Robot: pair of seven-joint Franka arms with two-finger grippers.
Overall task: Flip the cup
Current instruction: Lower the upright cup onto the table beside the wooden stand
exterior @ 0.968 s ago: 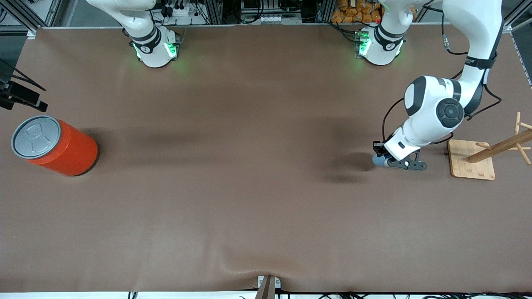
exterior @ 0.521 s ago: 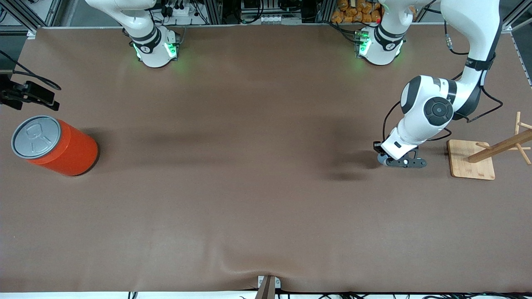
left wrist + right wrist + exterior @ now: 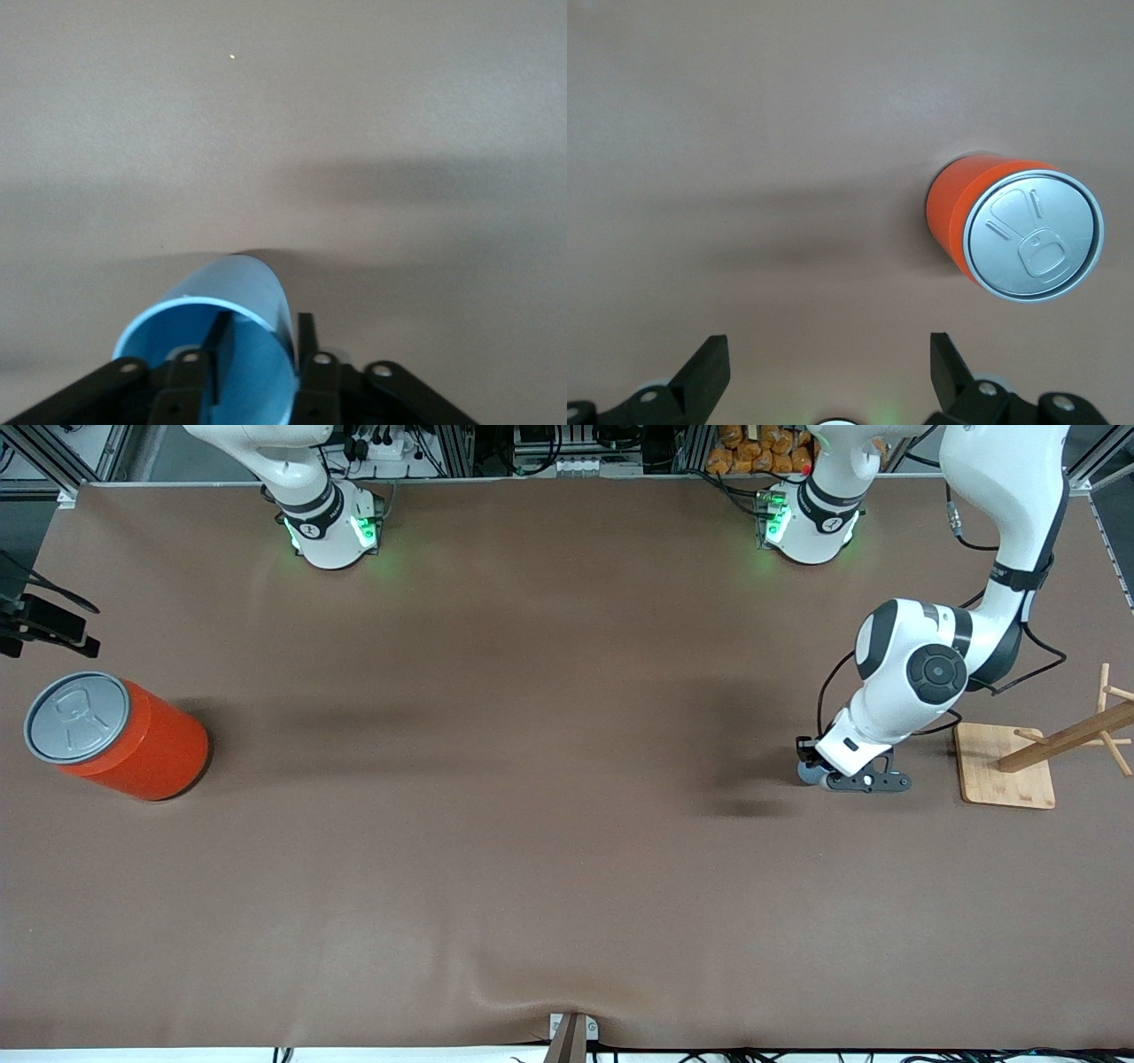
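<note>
The small light-blue cup [image 3: 804, 772] sits on the brown cloth at the left arm's end of the table, beside a wooden stand. In the left wrist view the cup [image 3: 239, 292] shows its darker blue inside, mouth toward the camera. My left gripper [image 3: 263, 316] straddles the cup's rim, with one finger inside and one finger [image 3: 306, 320] just outside the wall. The jaws stand apart, and the inner finger is off the wall. From the front, the left gripper [image 3: 817, 775] is low at the cup. My right gripper [image 3: 828, 354] hangs open and empty over the table, beside the orange can.
A large orange can [image 3: 146, 744] with a grey pull-tab lid stands at the right arm's end, and the right wrist view shows that can [image 3: 961, 217] too. A wooden peg stand on a square base [image 3: 1005, 775] is close beside the left gripper.
The left jaws have opened off the cup wall that they pinched before. The left arm's elbow has shifted slightly. The right gripper wobbled at the table's edge.
</note>
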